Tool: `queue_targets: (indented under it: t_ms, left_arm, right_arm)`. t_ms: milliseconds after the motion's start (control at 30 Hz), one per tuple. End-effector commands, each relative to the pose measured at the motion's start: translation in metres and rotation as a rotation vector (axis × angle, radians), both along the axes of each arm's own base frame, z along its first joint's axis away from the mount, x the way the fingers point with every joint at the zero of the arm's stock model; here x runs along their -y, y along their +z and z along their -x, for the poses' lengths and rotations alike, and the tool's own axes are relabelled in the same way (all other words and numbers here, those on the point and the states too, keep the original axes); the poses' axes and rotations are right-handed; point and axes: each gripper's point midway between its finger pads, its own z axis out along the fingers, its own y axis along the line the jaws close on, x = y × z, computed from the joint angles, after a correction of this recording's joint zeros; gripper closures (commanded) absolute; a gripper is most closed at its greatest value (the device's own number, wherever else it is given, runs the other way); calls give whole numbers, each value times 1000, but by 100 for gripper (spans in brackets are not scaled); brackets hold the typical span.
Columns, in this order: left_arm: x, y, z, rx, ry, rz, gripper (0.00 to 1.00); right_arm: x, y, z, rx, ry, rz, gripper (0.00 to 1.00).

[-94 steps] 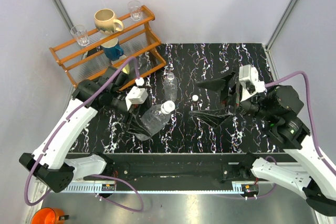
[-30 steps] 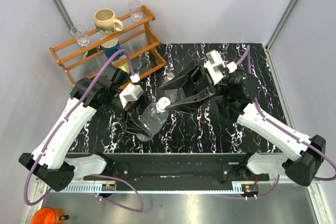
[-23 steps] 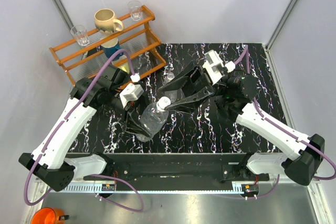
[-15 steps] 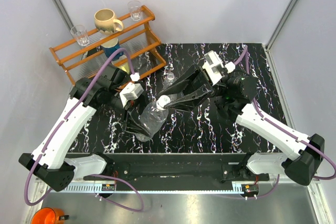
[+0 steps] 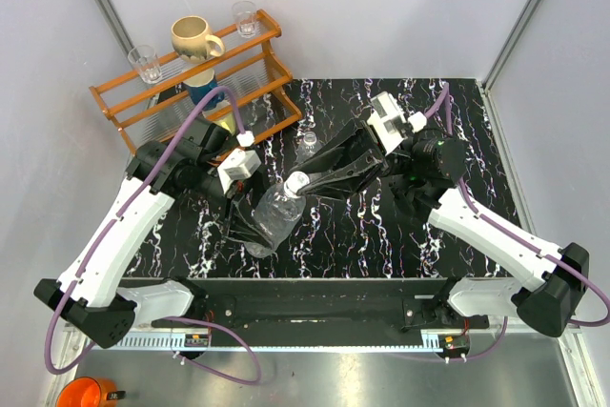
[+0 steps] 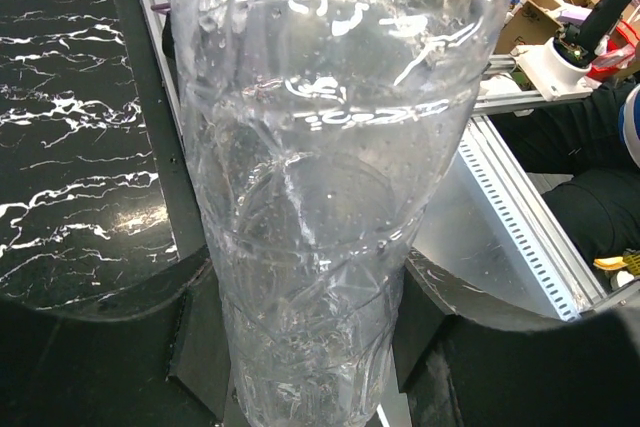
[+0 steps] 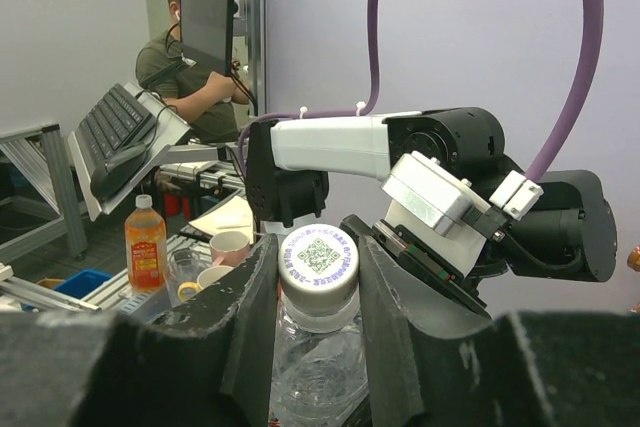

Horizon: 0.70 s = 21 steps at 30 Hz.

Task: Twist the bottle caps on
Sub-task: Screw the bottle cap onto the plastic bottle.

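My left gripper (image 5: 255, 230) is shut on the ribbed body of a clear bottle (image 5: 276, 214), which it holds tilted above the table. In the left wrist view that bottle (image 6: 320, 197) fills the frame between the black fingers (image 6: 195, 332). A white bottle cap (image 5: 296, 181) sits on its neck. My right gripper (image 5: 305, 182) reaches in from the right, and its fingers press both sides of the cap (image 7: 320, 262). The second bottle (image 5: 307, 144) stands upright behind with no cap on it, partly hidden by the right gripper. No other cap shows.
A wooden rack (image 5: 272, 69) stands at the back left with two clear glasses (image 5: 145, 64), a cream mug (image 5: 195, 38) and a blue cup (image 5: 203, 92). The black marbled table (image 5: 448, 102) ends at grey walls on three sides.
My right arm swung in from the right to the held bottle, and over the last second its jaws have closed in on the cap. The left arm and bottle have shifted only slightly.
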Motion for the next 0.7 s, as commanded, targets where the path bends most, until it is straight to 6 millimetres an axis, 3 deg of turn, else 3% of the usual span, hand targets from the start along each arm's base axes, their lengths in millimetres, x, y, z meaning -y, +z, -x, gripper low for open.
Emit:
queue_targets:
  t_ms: [0,267,300,333,667]
  left_arm:
    - [-4,15,5,-19,14,9,100]
    - [-4,19,-9,28,73,14,100]
    - [-4,15,-11,-39,97,-20,100]
    - [-2,22,-17,40,120,21,100]
    - [4,24,-62,99,343,-70,100]
  right_arm:
    - [-5,-10,-1,-29,3,30,67]
    - [-12,-30,-11,-106,-15,70,70]
    - [-13,-34,-12,-116,-16,74,71]
    - [-14,-35,-13,-133,-11,75,71]
    - [-34,-58,-30,-277,-12,135,77]
